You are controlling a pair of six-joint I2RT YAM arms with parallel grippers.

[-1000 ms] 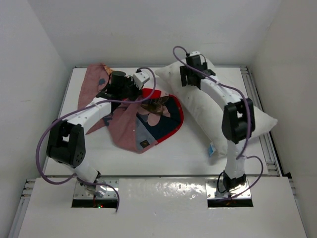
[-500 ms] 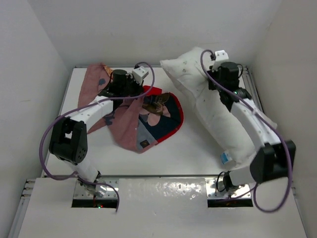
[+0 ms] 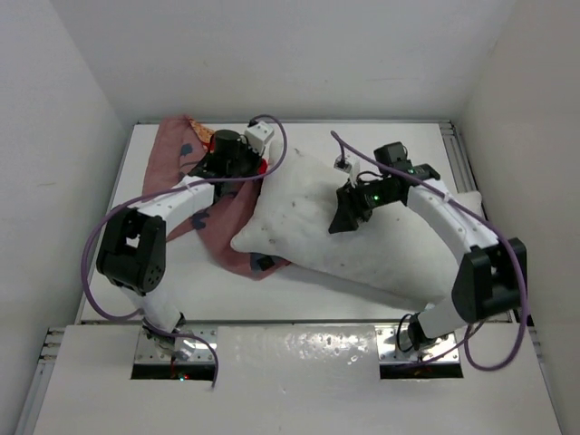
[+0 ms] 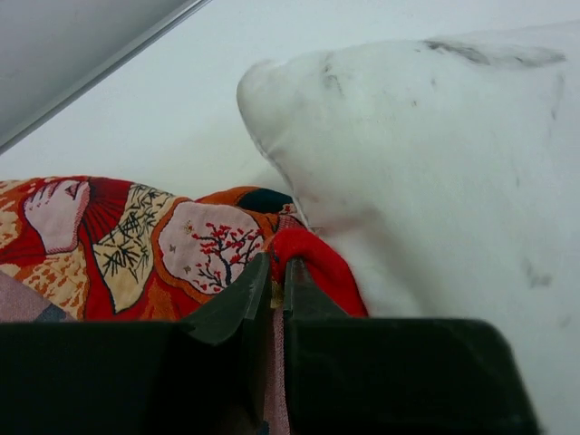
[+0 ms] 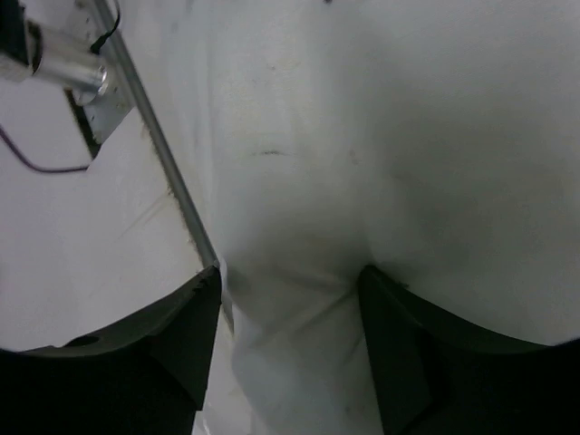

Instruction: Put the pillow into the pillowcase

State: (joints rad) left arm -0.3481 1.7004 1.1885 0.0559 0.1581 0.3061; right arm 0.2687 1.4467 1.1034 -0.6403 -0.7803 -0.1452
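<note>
The white pillow (image 3: 304, 222) lies across the middle of the table, its left end over the red printed face of the pillowcase (image 3: 177, 149). The pillowcase's dull pink reverse shows at the back left. My left gripper (image 3: 260, 167) is shut on the pillowcase's red edge, right beside the pillow's far corner. In the left wrist view the jaws (image 4: 276, 272) pinch red and pink cloth (image 4: 136, 245), with the pillow (image 4: 435, 163) touching on the right. My right gripper (image 3: 343, 221) is on top of the pillow. In the right wrist view (image 5: 290, 281) a fold of pillow (image 5: 408, 136) bulges between its fingers.
The white table (image 3: 181, 285) is walled on the left, back and right. Metal rails run along its right edge (image 3: 464, 168) and near edge (image 5: 163, 159). The pillow's right end lies against the right rail, under the right arm's forearm.
My right arm swung the pillow from the back right down and left, so it now lies over the pillowcase's red face. My left gripper has stayed in place on the pillowcase edge.
</note>
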